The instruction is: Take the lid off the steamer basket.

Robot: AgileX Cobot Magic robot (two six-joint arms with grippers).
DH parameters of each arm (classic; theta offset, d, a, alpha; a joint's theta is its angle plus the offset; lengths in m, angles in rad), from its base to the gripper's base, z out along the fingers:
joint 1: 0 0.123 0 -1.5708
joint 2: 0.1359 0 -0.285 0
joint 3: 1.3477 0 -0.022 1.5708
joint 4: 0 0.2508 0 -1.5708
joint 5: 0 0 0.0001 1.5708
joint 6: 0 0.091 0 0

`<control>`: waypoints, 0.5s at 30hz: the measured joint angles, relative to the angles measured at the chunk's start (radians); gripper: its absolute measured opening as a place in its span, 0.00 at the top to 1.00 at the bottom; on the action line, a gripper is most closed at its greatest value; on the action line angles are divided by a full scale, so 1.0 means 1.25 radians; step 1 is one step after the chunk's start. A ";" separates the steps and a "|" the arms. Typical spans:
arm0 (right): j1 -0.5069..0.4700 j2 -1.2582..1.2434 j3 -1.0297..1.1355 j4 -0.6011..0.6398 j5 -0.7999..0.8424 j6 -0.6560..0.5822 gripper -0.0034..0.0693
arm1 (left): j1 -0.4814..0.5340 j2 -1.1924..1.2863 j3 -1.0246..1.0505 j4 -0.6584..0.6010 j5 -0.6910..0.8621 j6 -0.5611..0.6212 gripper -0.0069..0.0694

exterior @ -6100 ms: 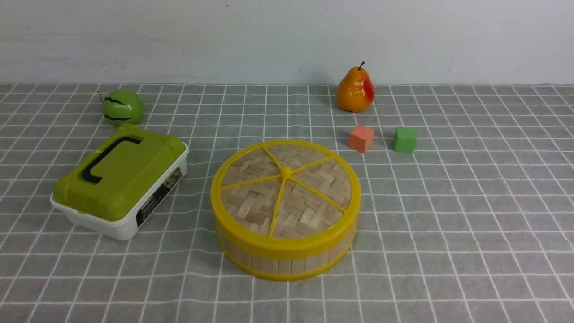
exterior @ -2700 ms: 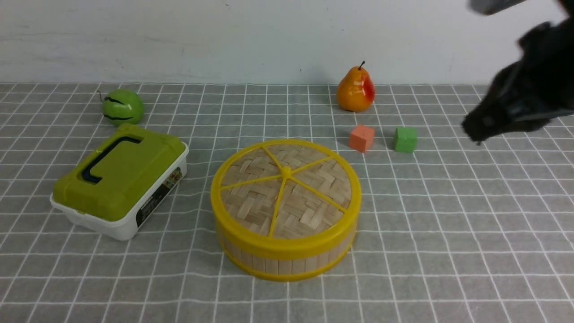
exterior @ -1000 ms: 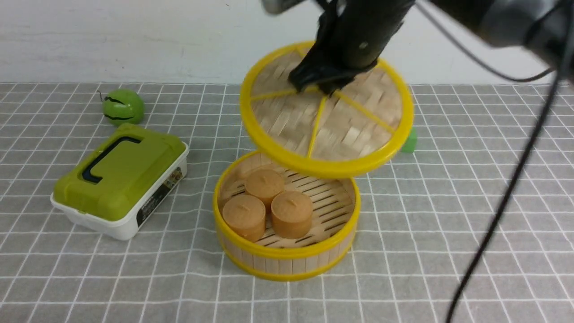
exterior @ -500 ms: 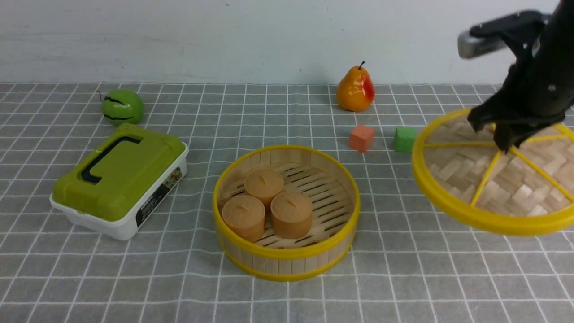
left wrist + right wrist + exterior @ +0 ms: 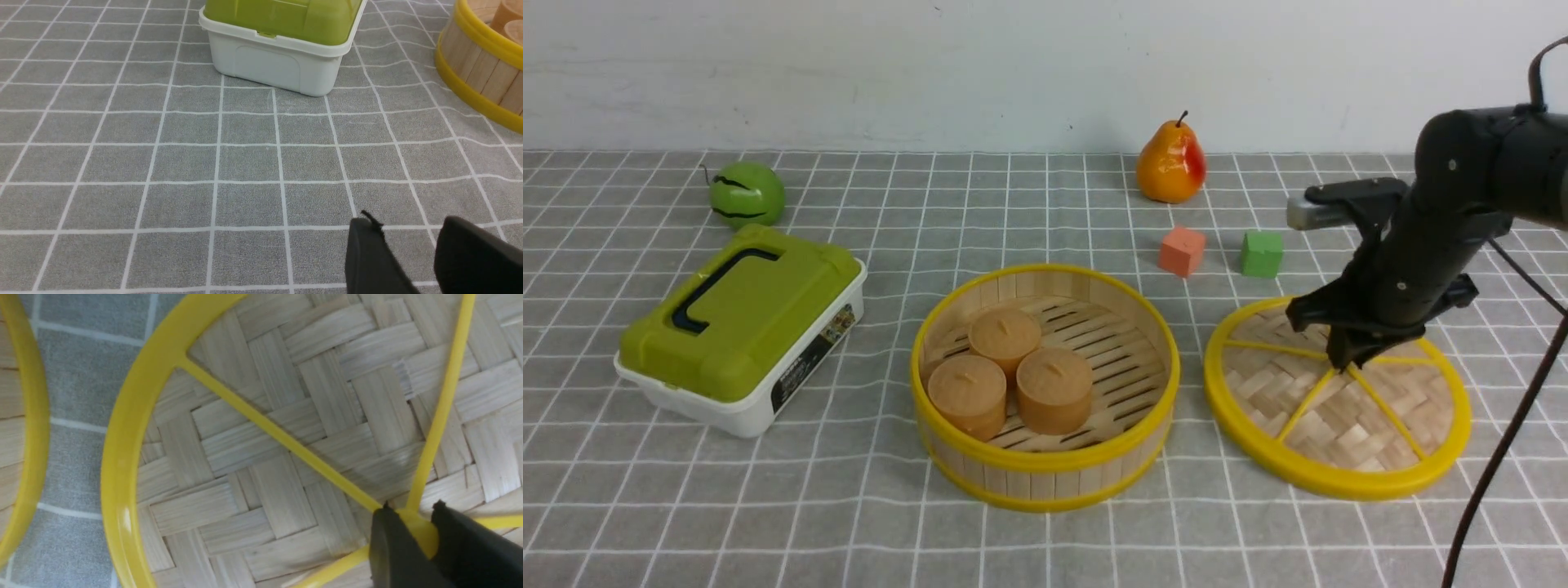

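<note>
The steamer basket (image 5: 1045, 461) stands open in the middle of the cloth with three brown round cakes (image 5: 1013, 367) inside. The lid (image 5: 1315, 425) lies flat on the cloth just right of the basket, apart from it. My right gripper (image 5: 1342, 363) is shut on the lid's centre knob; the right wrist view shows the jaws (image 5: 412, 516) pinching the yellow knob (image 5: 416, 528), with the woven lid (image 5: 278, 457) and the basket's rim (image 5: 20, 416) beyond. My left gripper (image 5: 404, 228) is open and empty low over the cloth, well away from the basket's wall (image 5: 478, 69).
A white box with an olive-green lid (image 5: 739, 327) sits left of the basket and also shows in the left wrist view (image 5: 282, 61). A green ball (image 5: 746, 193), a pear (image 5: 1170, 163), an orange cube (image 5: 1181, 251) and a green cube (image 5: 1261, 254) lie further back. The right arm's cable (image 5: 1503, 449) hangs at the right.
My right gripper lifted the lid off the basket, carried it to the right, and has lowered it from the air onto the cloth beside the basket.
</note>
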 joint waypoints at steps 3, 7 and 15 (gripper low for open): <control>0.000 -0.001 0.000 0.000 -0.002 0.005 0.74 | 0.000 0.000 0.000 0.000 0.000 0.000 0.60; 0.000 -0.032 -0.005 0.006 0.024 -0.007 0.49 | 0.000 0.000 0.000 0.000 0.000 0.000 0.60; 0.000 -0.277 -0.008 0.043 0.094 -0.084 0.28 | 0.000 0.000 0.000 0.000 0.000 0.000 0.60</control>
